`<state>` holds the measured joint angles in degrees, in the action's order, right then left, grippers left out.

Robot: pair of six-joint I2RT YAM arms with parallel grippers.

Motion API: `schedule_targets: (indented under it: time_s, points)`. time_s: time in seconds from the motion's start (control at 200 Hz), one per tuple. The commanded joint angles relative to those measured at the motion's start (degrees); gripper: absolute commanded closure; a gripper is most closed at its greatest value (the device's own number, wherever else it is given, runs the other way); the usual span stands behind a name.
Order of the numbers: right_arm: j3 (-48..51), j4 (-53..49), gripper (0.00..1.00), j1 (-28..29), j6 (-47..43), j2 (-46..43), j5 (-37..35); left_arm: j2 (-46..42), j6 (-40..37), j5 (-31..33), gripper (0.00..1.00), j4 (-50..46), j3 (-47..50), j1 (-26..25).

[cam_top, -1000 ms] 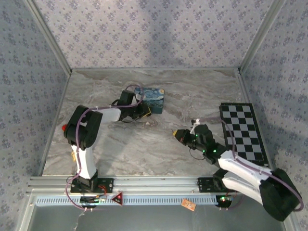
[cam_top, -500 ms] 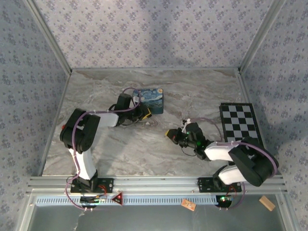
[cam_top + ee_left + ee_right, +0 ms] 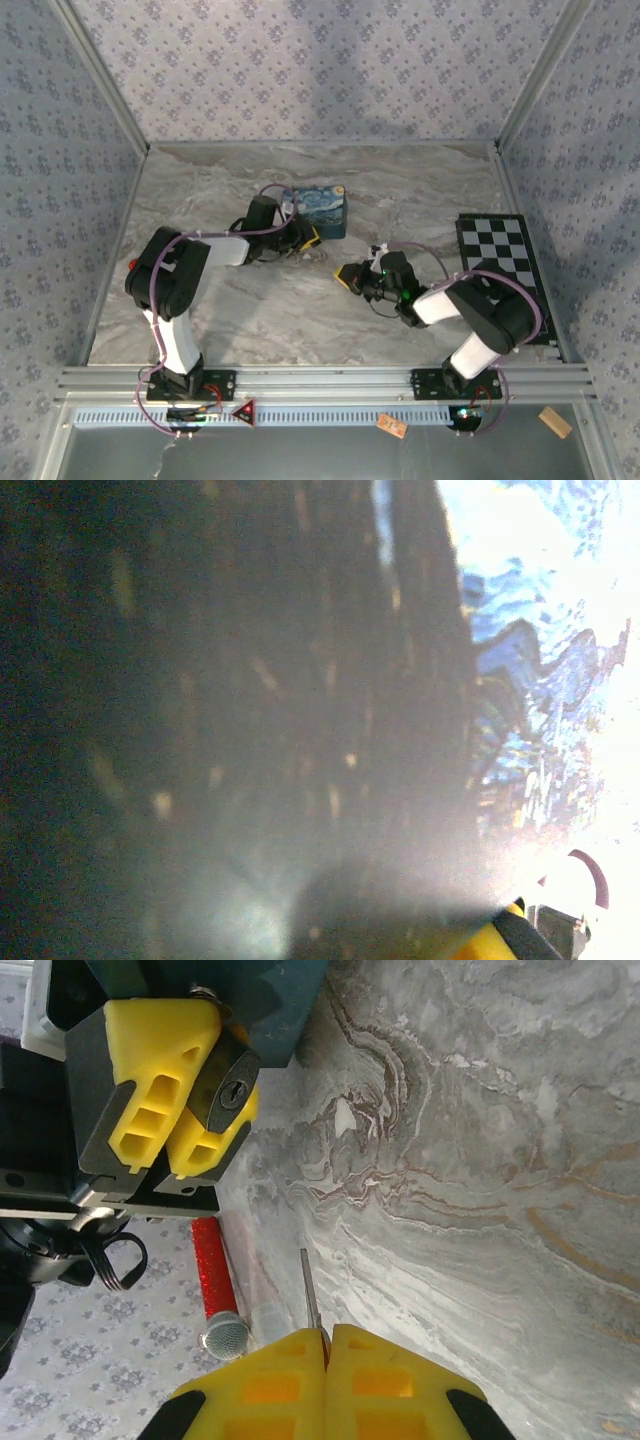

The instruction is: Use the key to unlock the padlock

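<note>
The grey marble-patterned table (image 3: pixel 420 190) was taken in from high above and behind the arm bases, tilted down toward its far edge. The left wrist camera was set just beside the blue swirl-painted box (image 3: pixel 530 680), so near that most of its frame was dark and blurred. The right wrist camera was held low, rolled sideways, and aimed along the table past the right gripper (image 3: pixel 327 1345) at the left gripper (image 3: pixel 200 1110) and the same box. That box, near the far edge, was shared by all three views; both grippers, by the top and right wrist views.
</note>
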<state>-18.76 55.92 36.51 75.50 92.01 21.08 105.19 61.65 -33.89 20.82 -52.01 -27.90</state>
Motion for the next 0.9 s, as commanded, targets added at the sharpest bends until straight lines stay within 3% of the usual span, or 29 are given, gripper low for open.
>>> schedule_targets:
  time_s: [0.0,0.47,0.895]
  points:
    - [-1.5,6.7,1.00,-0.2,3.3,1.7,1.5,-1.0,1.6,-3.2,0.99,1.9,-1.5,-0.8]
    - [-1.8,21.6,1.00,-1.5,8.1,11.5,0.3,-1.9,3.5,-2.5,0.99,3.7,-0.2,-0.8]
    - [-1.8,23.7,1.00,-2.4,5.8,13.4,0.4,-1.2,4.3,-2.4,0.98,4.5,-0.1,-0.8]
